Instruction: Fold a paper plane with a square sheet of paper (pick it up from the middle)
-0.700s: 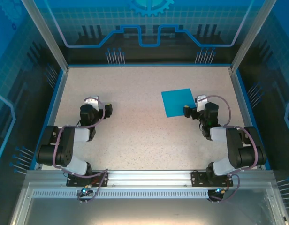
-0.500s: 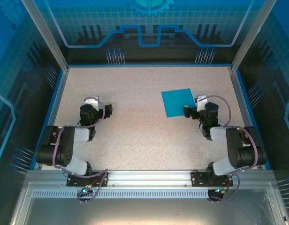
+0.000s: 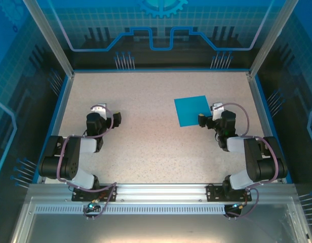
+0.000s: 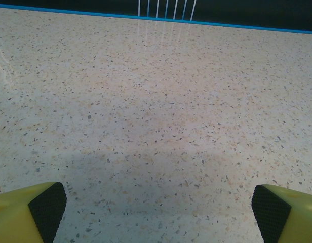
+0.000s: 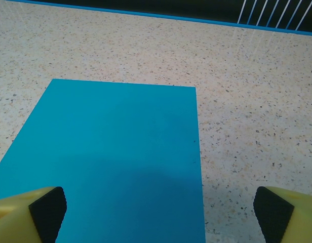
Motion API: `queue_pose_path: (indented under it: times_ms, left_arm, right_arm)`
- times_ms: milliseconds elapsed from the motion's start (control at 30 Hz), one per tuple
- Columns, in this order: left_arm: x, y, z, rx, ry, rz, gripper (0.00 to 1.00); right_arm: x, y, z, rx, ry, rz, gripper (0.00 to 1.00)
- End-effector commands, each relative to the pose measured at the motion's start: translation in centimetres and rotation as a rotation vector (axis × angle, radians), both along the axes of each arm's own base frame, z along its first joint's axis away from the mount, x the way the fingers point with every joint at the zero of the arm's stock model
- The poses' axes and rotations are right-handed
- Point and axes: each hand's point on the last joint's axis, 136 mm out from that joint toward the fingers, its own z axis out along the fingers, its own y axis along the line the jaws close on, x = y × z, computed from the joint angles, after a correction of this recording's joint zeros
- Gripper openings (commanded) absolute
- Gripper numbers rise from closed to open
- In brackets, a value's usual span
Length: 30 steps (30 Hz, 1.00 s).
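- Nothing has shifted since the earlier frames: both arms and the paper sit exactly as before.
- Top view: the square sheet of paper [image 3: 192, 110] lies flat and unfolded on the speckled table [image 3: 146, 147], in the right half, slightly rotated.
- Top view: the right gripper [image 3: 215, 115] sits just beside the sheet's right edge; the left gripper [image 3: 103, 115] is well apart from it, over bare table on the left side.
- Left wrist view: the left gripper [image 4: 158, 207] has its fingers spread wide, with one black pad at each lower corner. Bare table [image 4: 156, 101] lies between them, running to the blue far border.
- Right wrist view: the right gripper [image 5: 158, 210] is likewise spread wide and holds nothing.
- Right wrist view: the sheet [image 5: 120, 157] lies ahead and to the left, its near part passing by the left pad [image 5: 47, 210]. Its right edge runs between the two pads, and the right pad [image 5: 270, 212] is over bare table [image 5: 257, 101].
- Right wrist view: no crease shows on the sheet.
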Motion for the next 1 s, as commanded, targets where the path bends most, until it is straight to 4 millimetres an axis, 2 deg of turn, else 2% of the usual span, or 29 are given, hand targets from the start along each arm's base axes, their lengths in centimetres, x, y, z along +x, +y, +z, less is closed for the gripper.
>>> queue_pose_path:
  times_ms: [0,67,233,367,433,500,633,767,967]
  left_arm:
    - [0.5,-0.6,0.7,0.01,-0.023,-0.034,0.98]
    - [0.4,-0.7,1.3,0.008,-0.034,-0.04,0.98]
    - [-0.8,0.3,3.4,-0.01,-0.015,0.03,0.98]
    - [-1.4,1.3,5.1,-0.085,0.022,0.128,0.98]
    - [-1.7,1.2,6.0,-0.138,0.032,0.143,0.98]
    - [-2.0,0.7,7.0,-0.191,0.03,0.136,0.99]
    - [-2.3,0.0,8.1,-0.285,0.134,0.158,0.99]
    - [-2.4,-1.1,8.8,-0.385,0.172,0.15,0.98]
    - [-3.0,-2.5,8.4,-0.487,0.246,0.144,0.98]
  right_arm:
    - [0.7,-0.3,0.7,-0.003,-0.03,-0.001,0.99]
    - [1.0,-0.3,1.3,-0.016,-0.027,-0.009,1.0]
    - [1.7,-0.1,4.8,-0.043,0.071,-0.055,1.0]
    - [1.7,1.1,6.0,0.073,0.2,-0.121,0.99]
    - [1.9,2.5,6.3,0.108,0.286,-0.126,0.99]
    - [2.4,3.6,6.0,0.094,0.347,-0.164,0.99]
    - [3.3,8.5,4.6,0.124,0.484,-0.084,0.99]
    - [4.1,12.8,2.2,0.196,0.613,-0.012,0.99]
    - [4.9,15.2,-1.5,0.204,0.728,-0.032,0.98]
